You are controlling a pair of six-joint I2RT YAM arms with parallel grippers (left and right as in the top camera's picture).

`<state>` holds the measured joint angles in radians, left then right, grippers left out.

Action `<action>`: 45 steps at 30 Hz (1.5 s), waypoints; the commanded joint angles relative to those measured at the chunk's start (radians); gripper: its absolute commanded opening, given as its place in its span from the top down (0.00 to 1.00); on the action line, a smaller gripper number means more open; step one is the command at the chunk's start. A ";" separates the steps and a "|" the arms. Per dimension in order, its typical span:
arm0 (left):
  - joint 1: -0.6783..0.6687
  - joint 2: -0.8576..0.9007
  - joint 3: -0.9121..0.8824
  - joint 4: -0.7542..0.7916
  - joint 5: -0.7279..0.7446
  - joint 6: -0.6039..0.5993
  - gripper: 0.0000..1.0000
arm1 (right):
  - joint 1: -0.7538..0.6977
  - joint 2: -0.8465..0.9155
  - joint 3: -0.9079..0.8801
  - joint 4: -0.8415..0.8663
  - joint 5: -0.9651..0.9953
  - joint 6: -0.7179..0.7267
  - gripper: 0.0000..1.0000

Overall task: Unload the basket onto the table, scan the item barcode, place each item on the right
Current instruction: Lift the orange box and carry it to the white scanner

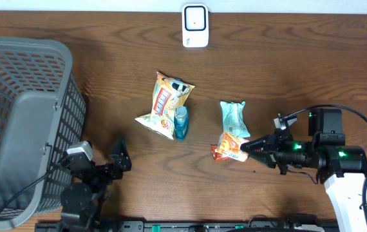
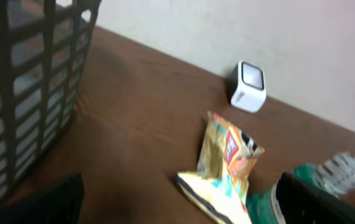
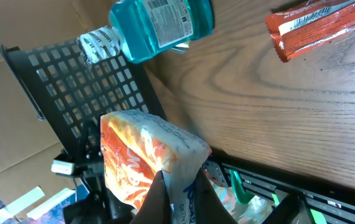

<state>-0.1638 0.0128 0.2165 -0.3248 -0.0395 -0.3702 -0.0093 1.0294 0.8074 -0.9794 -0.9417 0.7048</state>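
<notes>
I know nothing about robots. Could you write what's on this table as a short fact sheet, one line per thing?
scanner: white scanner, far edge of the table
basket: gray basket, left side
loose items: yellow snack bag, blue bottle beside it, teal packet
right fingers: shut on the orange packet
left fingers: open, holding nothing
barcode scan: not yet done; the packet is well short of the scanner
</notes>
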 commanded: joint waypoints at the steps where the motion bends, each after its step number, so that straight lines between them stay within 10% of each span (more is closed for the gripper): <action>1: 0.005 -0.009 -0.077 0.093 -0.037 0.030 0.02 | -0.002 -0.006 -0.002 0.000 -0.005 0.000 0.98; 32: 0.005 0.005 -0.182 0.200 -0.085 0.047 0.02 | -0.002 -0.006 -0.002 0.008 0.078 -0.025 0.99; 45: 0.005 0.005 -0.182 0.200 -0.085 0.047 0.02 | 0.092 0.073 -0.003 0.739 0.625 -0.090 0.99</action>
<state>-0.1638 0.0177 0.0570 -0.1043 -0.1055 -0.3359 0.0372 1.0569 0.8047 -0.3191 -0.4572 0.6758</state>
